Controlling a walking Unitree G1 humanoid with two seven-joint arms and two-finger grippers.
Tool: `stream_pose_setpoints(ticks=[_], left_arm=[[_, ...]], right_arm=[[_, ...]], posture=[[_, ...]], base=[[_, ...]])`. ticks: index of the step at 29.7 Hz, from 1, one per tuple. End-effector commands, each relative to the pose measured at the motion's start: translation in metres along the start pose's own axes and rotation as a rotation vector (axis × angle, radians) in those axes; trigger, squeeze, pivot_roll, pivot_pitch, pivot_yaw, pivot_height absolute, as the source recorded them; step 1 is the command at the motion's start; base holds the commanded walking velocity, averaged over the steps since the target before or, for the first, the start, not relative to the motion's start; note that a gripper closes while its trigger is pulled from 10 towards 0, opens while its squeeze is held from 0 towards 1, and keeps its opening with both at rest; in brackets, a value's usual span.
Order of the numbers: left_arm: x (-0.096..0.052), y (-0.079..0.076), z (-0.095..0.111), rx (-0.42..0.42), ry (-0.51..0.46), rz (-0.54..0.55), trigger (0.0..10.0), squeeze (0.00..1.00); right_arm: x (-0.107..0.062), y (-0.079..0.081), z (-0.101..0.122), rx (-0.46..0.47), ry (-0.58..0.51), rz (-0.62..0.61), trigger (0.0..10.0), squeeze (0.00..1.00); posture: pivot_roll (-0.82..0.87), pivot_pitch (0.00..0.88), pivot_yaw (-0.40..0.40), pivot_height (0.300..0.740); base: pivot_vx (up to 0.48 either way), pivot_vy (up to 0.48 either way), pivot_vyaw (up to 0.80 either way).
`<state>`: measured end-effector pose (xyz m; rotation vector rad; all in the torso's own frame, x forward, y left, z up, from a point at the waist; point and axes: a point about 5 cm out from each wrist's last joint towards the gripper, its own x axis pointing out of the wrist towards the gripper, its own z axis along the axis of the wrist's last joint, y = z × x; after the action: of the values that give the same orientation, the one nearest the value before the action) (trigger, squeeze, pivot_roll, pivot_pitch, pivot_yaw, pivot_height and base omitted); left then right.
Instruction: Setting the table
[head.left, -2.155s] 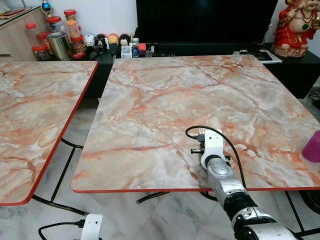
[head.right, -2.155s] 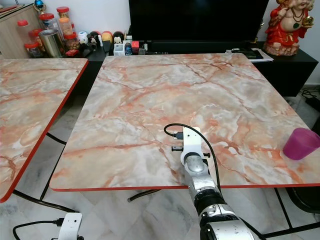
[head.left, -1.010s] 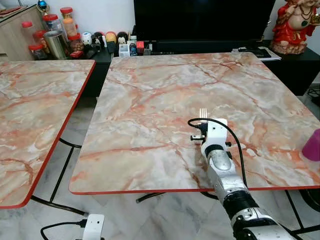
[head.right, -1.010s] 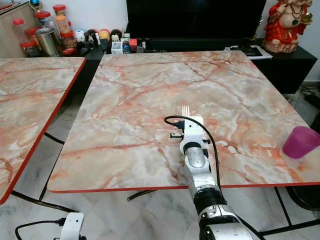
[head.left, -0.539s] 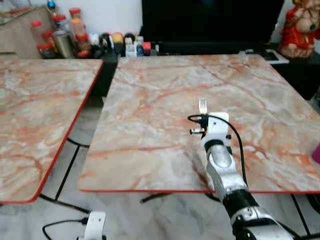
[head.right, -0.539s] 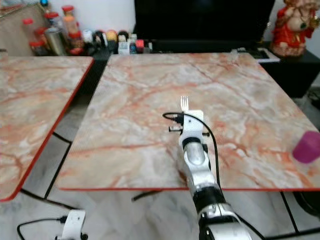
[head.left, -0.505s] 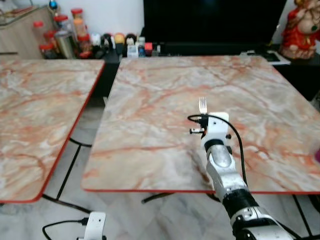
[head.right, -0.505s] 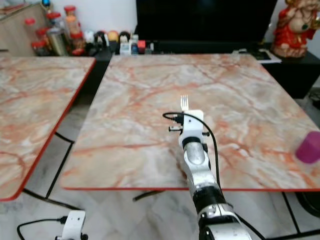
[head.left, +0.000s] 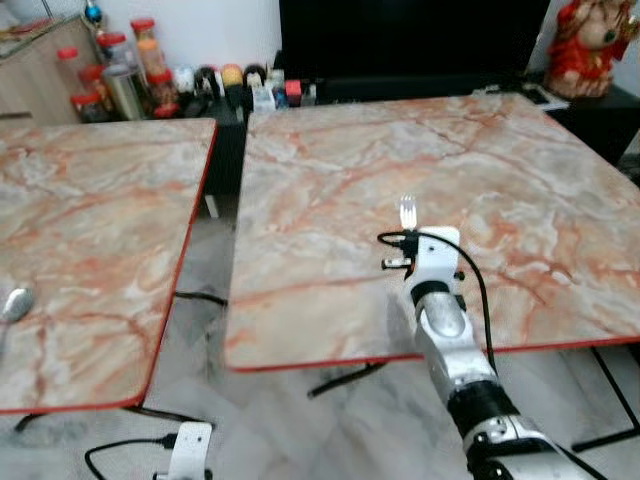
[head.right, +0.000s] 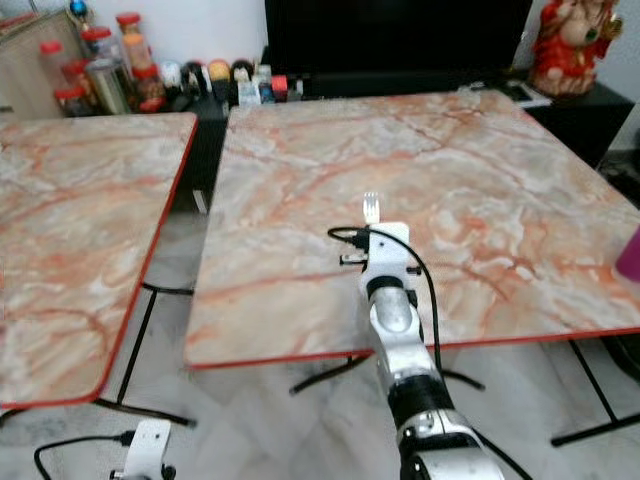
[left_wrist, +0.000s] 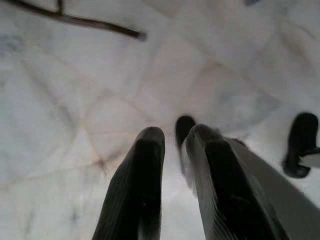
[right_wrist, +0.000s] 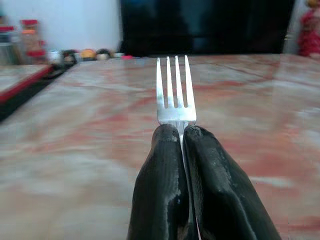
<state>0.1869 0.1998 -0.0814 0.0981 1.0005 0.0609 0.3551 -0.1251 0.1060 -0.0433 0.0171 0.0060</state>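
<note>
- Right gripper (right_wrist: 181, 131) pinches a fork (right_wrist: 174, 95), tines pointing far, above the marble table (head.right: 480, 170).
- Left gripper (left_wrist: 172, 145) hangs over the floor, fingers nearly together, holding nothing.

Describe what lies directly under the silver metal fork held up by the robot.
Under the silver metal fork, clamped level in the right gripper, lies bare pink marble-patterned tabletop. The fork's handle is hidden between the shut jaws.

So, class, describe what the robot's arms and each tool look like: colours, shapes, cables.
The right arm is silver metal with a black band near the wrist, ending in a white boxy block. A thin black cable loops from that block back along the arm. Each tool, right tool and left tool, has two long, glossy black rounded fingers.
</note>
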Motion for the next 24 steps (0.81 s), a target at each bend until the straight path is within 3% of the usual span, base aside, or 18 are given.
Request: stream_pose_setpoints(ticks=[1, 24], left_arm=[[-0.0006, 0.0051, -0.0045, -0.003, 0.018, 0.021, 10.0, 0.00], [-0.0006, 0.0060, -0.0036, 0.000, 0.016, 0.026, 10.0, 0.00]], right_arm=[[0.0027, 0.0087, 0.0103, 0.002, -0.041, 0.027, 10.0, 0.00], [0.0012, 0.0128, 0.0076, 0.007, -0.035, 0.038, 10.0, 0.00]], posture=[[-0.03, 0.000, 0.020, 0.740], [-0.03, 0.000, 0.021, 0.740]], base=[[0.000, 0.480, 0.00], [0.000, 0.480, 0.00]])
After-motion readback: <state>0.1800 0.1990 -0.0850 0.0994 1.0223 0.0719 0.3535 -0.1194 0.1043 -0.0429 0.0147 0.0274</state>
